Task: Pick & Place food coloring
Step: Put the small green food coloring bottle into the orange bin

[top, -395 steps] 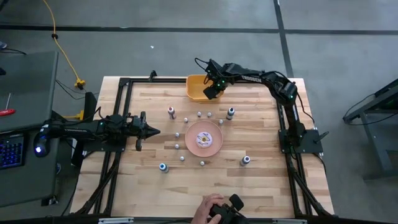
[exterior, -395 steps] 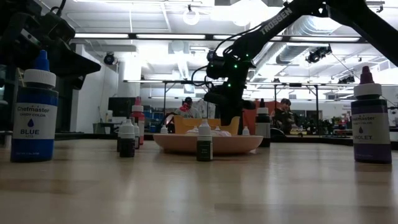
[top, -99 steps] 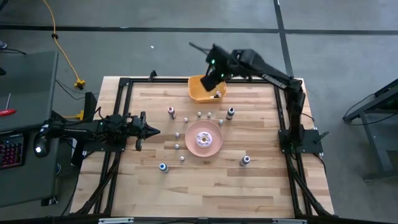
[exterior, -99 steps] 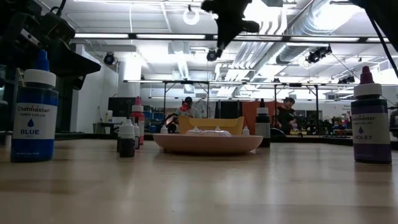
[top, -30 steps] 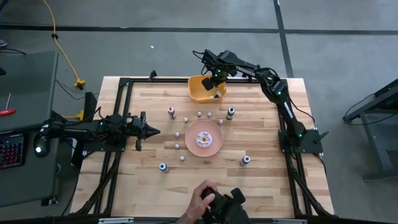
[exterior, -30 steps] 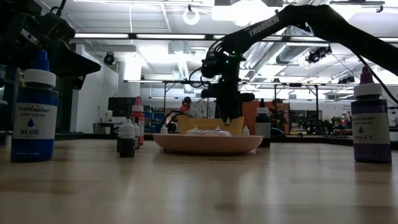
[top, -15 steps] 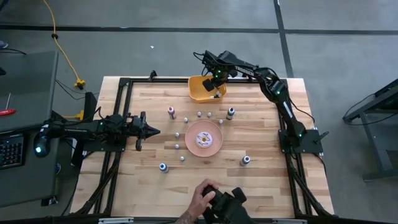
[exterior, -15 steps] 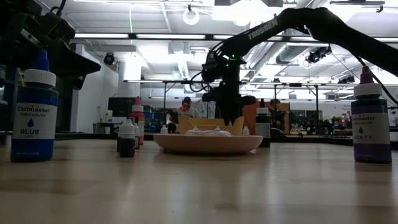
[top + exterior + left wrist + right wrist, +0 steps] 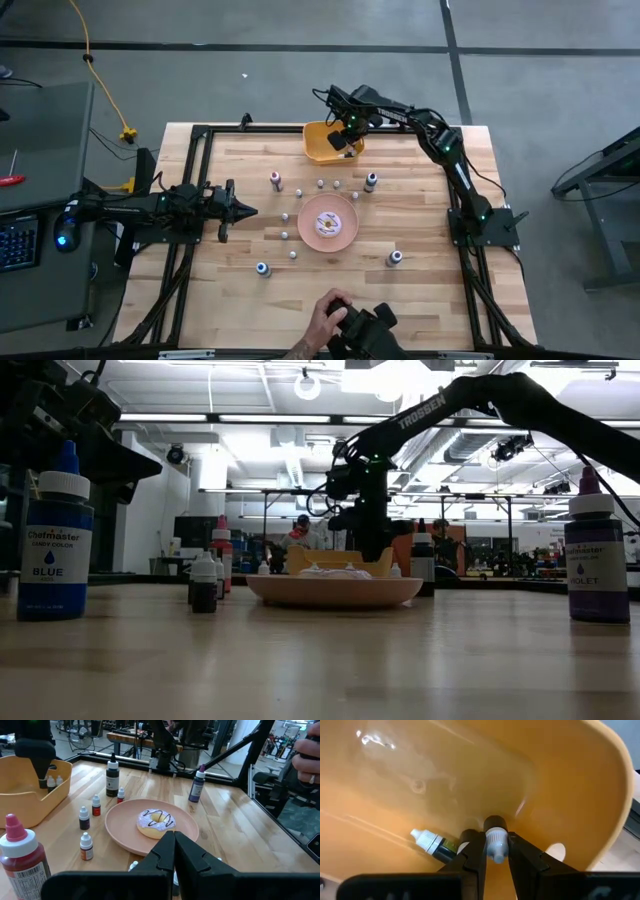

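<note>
Right wrist view: my right end effector (image 9: 496, 851) down inside orange bin (image 9: 580, 785), fingers clamped on small white-capped bottle (image 9: 495, 840), held upright. Second small bottle (image 9: 434, 844) lying on bin floor just beside it. High view: bin (image 9: 318, 142) at far edge of bench (image 9: 420, 300); other food coloring bottles (image 9: 321, 184) scattered around pink plate (image 9: 341, 236) with doughnut. My left end effector (image 9: 240, 209) parked at left side of bench, fingers closed, empty.
</note>
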